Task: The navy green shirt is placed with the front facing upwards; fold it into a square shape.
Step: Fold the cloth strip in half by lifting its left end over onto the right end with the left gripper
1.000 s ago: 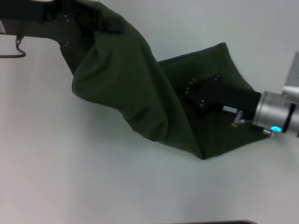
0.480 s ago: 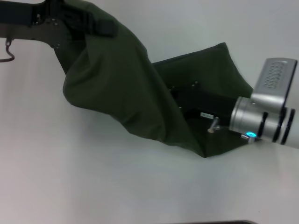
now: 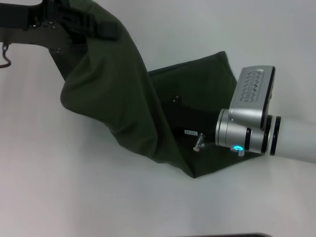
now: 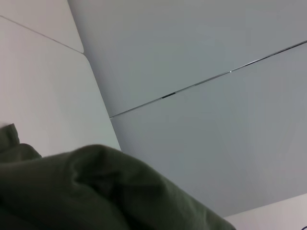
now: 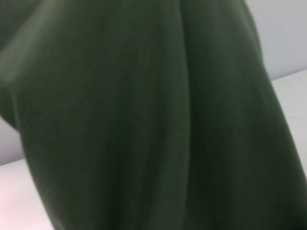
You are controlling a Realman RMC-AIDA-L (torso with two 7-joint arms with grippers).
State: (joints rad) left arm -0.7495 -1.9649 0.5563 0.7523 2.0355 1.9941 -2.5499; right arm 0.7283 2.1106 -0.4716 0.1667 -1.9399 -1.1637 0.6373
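The left gripper (image 3: 74, 22), raised at the far left, is clenched on one edge of the shirt (image 3: 116, 94), which hangs from it in a broad fold sloping down to the right onto the table (image 3: 74, 197). The right gripper (image 3: 170, 116) reaches in from the right, low over the part of the shirt lying on the table; its fingers are hidden behind the fold, so their state cannot be told.

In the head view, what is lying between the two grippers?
Only the shirt. The head view shows it hanging from the left gripper and draping down over the right gripper, which reaches under the hanging fold.
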